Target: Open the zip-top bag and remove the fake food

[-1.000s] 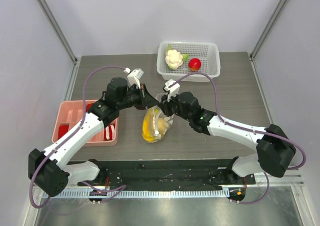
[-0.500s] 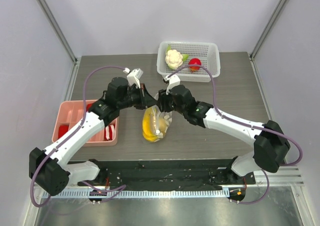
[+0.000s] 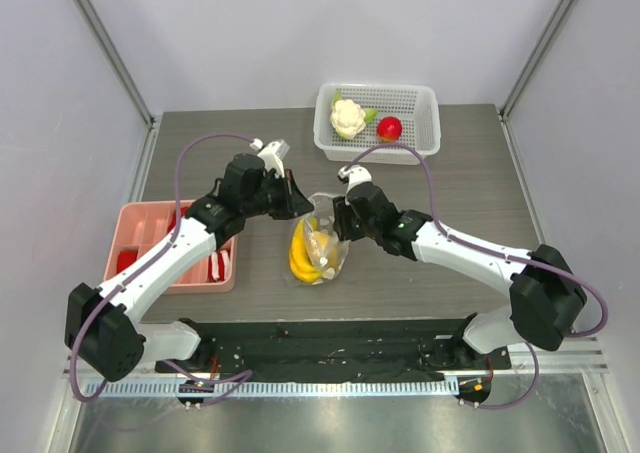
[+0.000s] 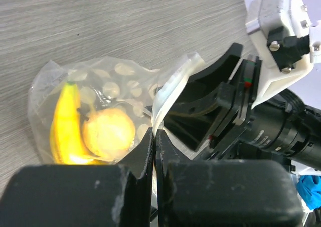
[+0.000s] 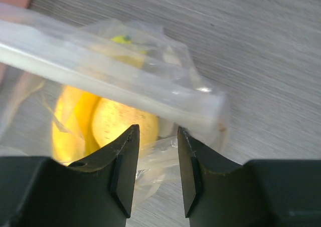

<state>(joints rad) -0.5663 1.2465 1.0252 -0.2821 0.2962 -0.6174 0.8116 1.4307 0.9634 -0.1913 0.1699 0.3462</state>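
The zip-top bag (image 3: 318, 251) lies mid-table, clear with pale dots, holding a yellow banana bunch (image 3: 300, 258) and a yellow-orange round fruit (image 3: 322, 245). My left gripper (image 3: 300, 206) is shut on the bag's top lip; the left wrist view shows its jaws (image 4: 154, 133) pinching the film, with the banana (image 4: 62, 122) and fruit (image 4: 109, 134) inside. My right gripper (image 3: 338, 219) is at the opposite lip. In the right wrist view its jaws (image 5: 156, 132) stand apart with loose film between them, under the zip strip (image 5: 110, 71). White cauliflower (image 3: 347, 119) and red fruit (image 3: 390, 127) lie in the basket.
The white perforated basket (image 3: 425, 123) stands at the back right. A pink tray (image 3: 135, 228) with red pieces sits at the left, under my left arm. The right gripper's body (image 4: 225, 101) fills the right of the left wrist view.
The two grippers have moved apart, the right one toward the table's front and to the right. The bag's mouth has spread between them and the bag sits slightly lower.
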